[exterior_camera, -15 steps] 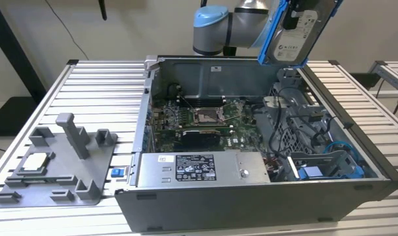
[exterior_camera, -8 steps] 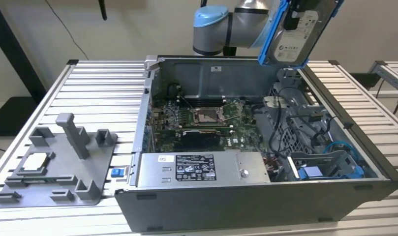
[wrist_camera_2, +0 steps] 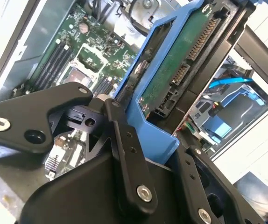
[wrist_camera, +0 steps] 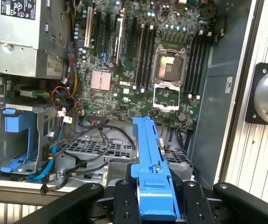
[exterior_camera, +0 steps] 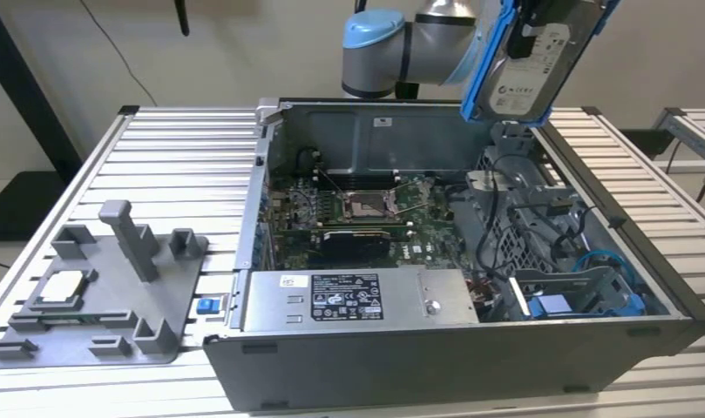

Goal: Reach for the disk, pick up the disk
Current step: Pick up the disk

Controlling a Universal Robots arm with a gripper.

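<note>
The disk (exterior_camera: 536,71), a silver drive with a white label in a blue carrier frame, hangs upright in the air above the far right corner of the open computer case (exterior_camera: 445,366). In the second wrist view its green circuit-board underside and blue frame (wrist_camera_2: 170,74) sit between the black fingers (wrist_camera_2: 124,140) of my gripper (wrist_camera_2: 153,135), which is shut on it. In the first wrist view the disk's blue edge (wrist_camera: 150,168) sticks out from between the fingers of the gripper (wrist_camera: 153,205), high over the motherboard (wrist_camera: 138,56).
The case lies open on a slatted metal table (exterior_camera: 166,148). Inside are the motherboard (exterior_camera: 352,209), a power supply (exterior_camera: 352,300), cables and a fixed blue bracket (exterior_camera: 567,300). A grey fixture (exterior_camera: 97,292) holding a small square chip (exterior_camera: 56,287) stands at the exterior view's left.
</note>
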